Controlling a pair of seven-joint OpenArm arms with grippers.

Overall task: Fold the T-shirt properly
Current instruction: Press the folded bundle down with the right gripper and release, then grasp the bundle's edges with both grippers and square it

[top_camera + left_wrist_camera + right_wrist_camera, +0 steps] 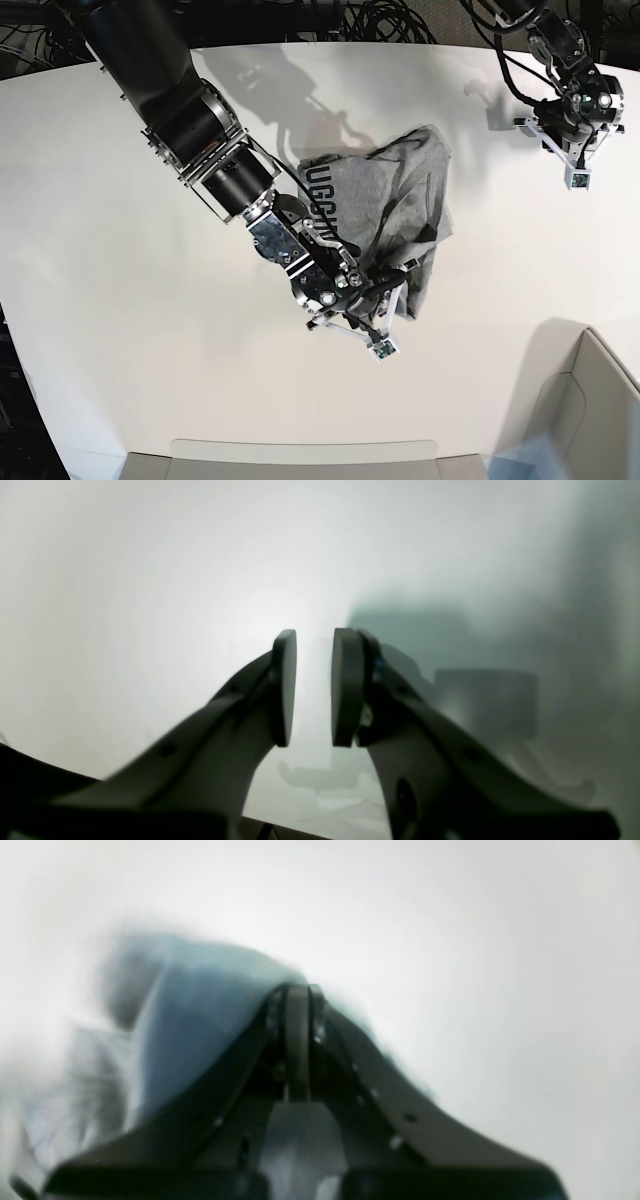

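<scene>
On the left of the base view, the right gripper (385, 318) was pinched tight on the near edge of the T-shirt (400, 205), its pads pressed together with grey cloth bunched around them. The shirt lay crumpled at the middle of the white table (120, 300), black lettering showing on its left part. Far right, well apart from the cloth, the left gripper (577, 160) hovered with jaws narrowly parted, holding nothing.
</scene>
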